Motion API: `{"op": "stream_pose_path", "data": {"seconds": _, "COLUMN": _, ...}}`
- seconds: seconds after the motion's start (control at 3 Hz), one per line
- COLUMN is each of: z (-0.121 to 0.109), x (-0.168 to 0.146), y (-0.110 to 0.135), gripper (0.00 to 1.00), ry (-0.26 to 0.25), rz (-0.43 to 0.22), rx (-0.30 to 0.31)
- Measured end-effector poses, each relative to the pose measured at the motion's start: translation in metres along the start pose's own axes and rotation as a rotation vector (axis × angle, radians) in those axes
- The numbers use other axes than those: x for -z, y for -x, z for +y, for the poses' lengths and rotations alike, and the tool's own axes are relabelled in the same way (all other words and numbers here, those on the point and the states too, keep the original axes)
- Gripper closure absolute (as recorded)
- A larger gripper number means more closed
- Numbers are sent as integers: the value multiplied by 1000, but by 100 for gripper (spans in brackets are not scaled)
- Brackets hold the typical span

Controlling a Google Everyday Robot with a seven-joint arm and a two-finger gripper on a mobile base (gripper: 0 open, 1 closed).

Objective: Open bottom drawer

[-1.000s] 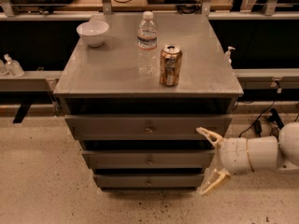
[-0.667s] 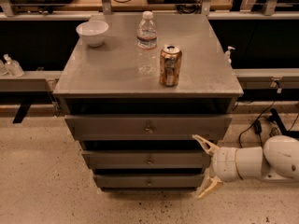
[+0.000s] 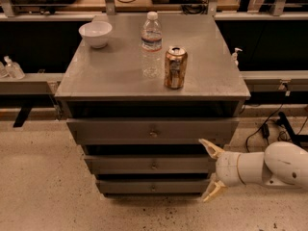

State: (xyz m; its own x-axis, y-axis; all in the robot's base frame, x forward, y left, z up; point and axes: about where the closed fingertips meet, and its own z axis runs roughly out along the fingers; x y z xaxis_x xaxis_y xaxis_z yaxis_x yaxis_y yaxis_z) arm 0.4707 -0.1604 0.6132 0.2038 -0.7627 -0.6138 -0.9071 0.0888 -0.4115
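Observation:
The bottom drawer (image 3: pixel 139 186) is the lowest and narrowest grey front of the cabinet, with a small round knob (image 3: pixel 153 187) at its middle. It sits flush under the middle drawer front (image 3: pixel 144 164), with only a dark gap above it. My gripper (image 3: pixel 211 170) comes in from the right on a white arm, at the right ends of the middle and bottom drawers. Its two tan fingers are spread wide, one tip up near the top drawer (image 3: pixel 151 130), the other down beside the bottom drawer's right end. Nothing is between them.
On the cabinet top (image 3: pixel 110 76) stand a white bowl (image 3: pixel 95 33), a clear water bottle (image 3: pixel 151 46) and a brown can (image 3: pixel 175 67). Black cables (image 3: pixel 262 129) lie on the speckled floor at right. A low shelf rail runs behind the cabinet on both sides.
My gripper and arm have slid left, closer to the right ends of the drawers. The drawers have not moved.

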Motion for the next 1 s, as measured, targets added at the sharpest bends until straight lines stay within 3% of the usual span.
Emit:
{"op": "stream_pose_path", "data": {"seconds": 0.33, "z": 17, "x": -57, "y": -16, "gripper": 0, "ry": 101, "rz": -54, "rx": 47}}
{"op": "stream_pose_path", "data": {"seconds": 0.67, "z": 51, "x": -120, "y": -63, "gripper": 0, "ry": 211, "rz": -56, "rx": 60}}
{"op": "stream_pose_path", "data": {"seconds": 1.0, "z": 96, "x": -150, "y": -137, "gripper": 0, "ry": 296, "rz": 28, "rx": 30}}
